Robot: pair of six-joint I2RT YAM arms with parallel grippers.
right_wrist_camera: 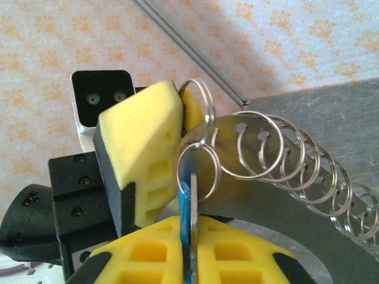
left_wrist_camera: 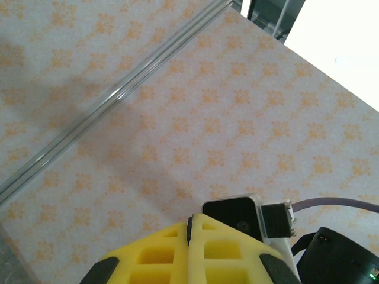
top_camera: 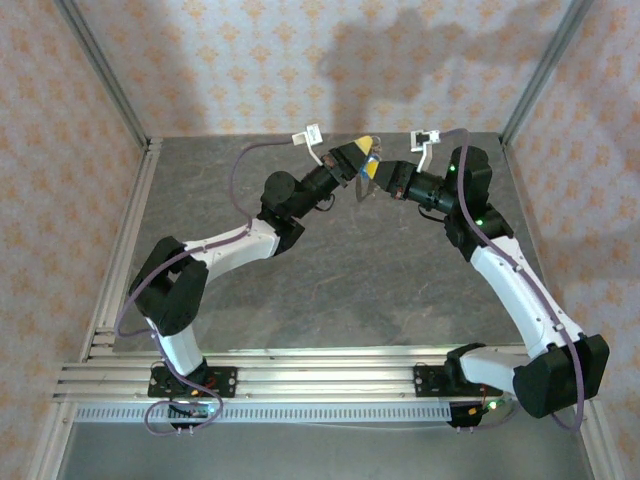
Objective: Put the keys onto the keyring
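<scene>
Both grippers meet in the air over the back of the table. My right gripper (right_wrist_camera: 190, 218) (top_camera: 377, 173) is shut on the blue-headed key (right_wrist_camera: 188, 204), seen edge-on and standing up between its yellow pads. A small silver ring (right_wrist_camera: 198, 171) runs through the key's head. It links to the keyring (right_wrist_camera: 199, 99), whose chain of silver loops (right_wrist_camera: 296, 160) trails off to the right. My left gripper (right_wrist_camera: 182, 109) (top_camera: 362, 153) (left_wrist_camera: 193, 223) faces the right one. It is shut on the keyring's top loop, and a thin dark edge shows between its pads.
Grey stone-patterned table (top_camera: 330, 290) with aluminium frame posts (top_camera: 100, 70) and patterned walls behind. The right wrist camera (left_wrist_camera: 234, 216) sits just beyond my left fingertips. The left arm's black body (right_wrist_camera: 65, 195) is close on the left of the right gripper.
</scene>
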